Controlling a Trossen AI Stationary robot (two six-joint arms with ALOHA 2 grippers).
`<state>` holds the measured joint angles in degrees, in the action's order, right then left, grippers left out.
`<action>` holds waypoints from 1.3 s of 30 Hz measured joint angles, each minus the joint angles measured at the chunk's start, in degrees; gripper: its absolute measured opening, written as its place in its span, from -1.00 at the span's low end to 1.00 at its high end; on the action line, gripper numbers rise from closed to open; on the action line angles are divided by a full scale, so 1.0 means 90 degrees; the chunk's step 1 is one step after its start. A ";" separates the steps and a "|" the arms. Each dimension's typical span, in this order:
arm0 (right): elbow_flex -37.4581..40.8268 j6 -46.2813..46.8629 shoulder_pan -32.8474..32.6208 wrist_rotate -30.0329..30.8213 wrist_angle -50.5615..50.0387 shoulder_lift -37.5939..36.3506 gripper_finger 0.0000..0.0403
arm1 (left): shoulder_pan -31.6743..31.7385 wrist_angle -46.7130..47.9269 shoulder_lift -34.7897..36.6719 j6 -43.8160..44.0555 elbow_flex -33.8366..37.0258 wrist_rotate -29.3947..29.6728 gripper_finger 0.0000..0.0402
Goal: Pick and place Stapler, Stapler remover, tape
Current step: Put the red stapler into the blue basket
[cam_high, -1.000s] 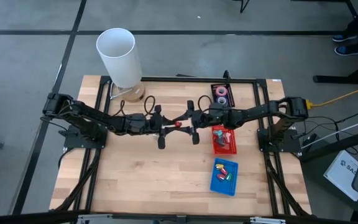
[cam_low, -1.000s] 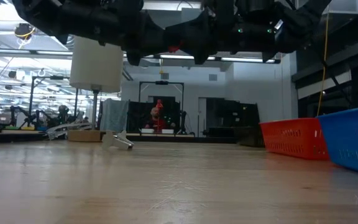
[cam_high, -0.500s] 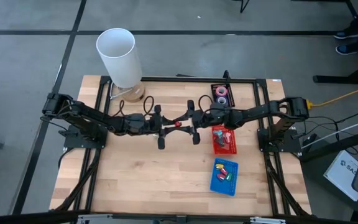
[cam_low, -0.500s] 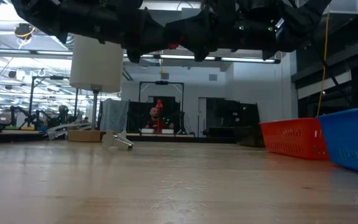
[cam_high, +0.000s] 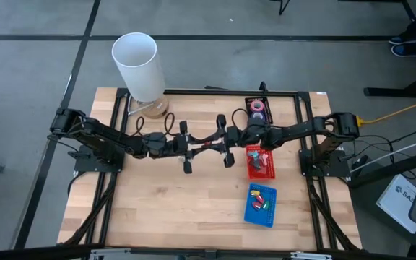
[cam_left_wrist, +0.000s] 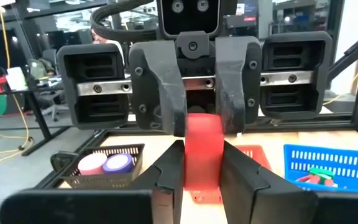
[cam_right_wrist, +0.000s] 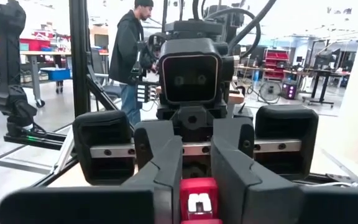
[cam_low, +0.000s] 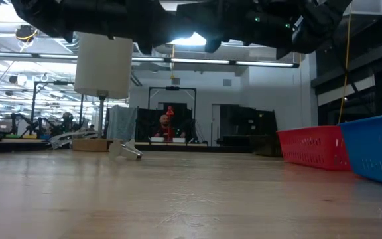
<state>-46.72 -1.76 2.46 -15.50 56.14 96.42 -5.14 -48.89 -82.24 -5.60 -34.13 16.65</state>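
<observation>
Mid-air handover of the red stapler (cam_left_wrist: 202, 148) above the worktop (cam_high: 165, 209).
Left tool (cam_high: 199, 148) and right tool (cam_high: 217, 146) meeting nose to nose, both closed on the stapler in the wrist views. Next: one tool to release, then carry toward the red basket (cam_high: 261, 162). Stapler hidden from overhead; tape (cam_high: 257, 110) in the black tray visible there.

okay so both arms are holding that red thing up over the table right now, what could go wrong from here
1. The left gripper and right gripper both clamp the red stapler in mid-air. If one pulls away before the other lets go, it may twist or slip.
2. If both let go, it would fall onto the bare table, not into the red basket.
3. The grippers face each other closely, so a small misalignment could bump their fingers.
</observation>
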 joint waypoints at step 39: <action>0.0027 -0.0034 0.0036 -0.0013 -0.0500 -0.0012 -0.65 | -0.0002 0.0028 0.0010 0.0554 0.0027 -0.0149 -0.49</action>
<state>-46.48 -2.07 2.79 -15.62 51.64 96.31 -5.15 -48.64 -82.15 -0.62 -33.89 15.31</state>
